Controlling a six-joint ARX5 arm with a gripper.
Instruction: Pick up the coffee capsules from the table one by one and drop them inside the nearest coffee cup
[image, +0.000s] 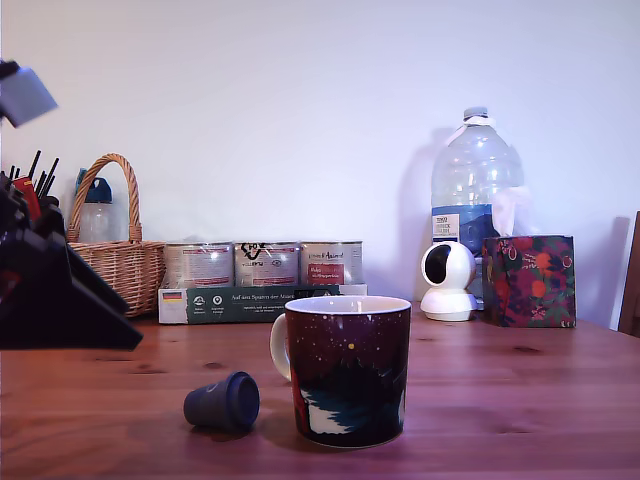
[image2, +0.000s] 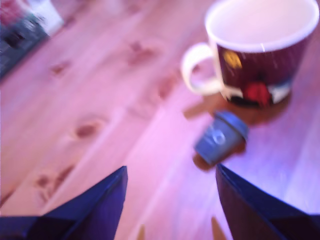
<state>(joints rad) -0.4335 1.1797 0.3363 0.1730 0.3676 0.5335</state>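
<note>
A small navy-blue coffee capsule (image: 222, 401) lies on its side on the brown wooden table (image: 500, 400), just to the exterior view's left of the coffee cup (image: 348, 370). That cup is a dark maroon starry mug with a white inside, and its handle points toward the capsule. In the blurred wrist view, my gripper (image2: 170, 170) is open above bare table (image2: 100, 100). Its two dark fingers (image2: 100, 210) are spread wide with nothing between them. The capsule (image2: 220, 139) lies a short way ahead of them, close to the cup (image2: 260, 55). My black arm (image: 50, 300) fills the exterior view's left edge.
Along the back stand a wicker basket (image: 115, 255), three silver tins (image: 265, 264) on a green box (image: 250, 303), a large water bottle (image: 475, 190), a white round camera (image: 447, 280) and a floral tissue box (image: 528, 280).
</note>
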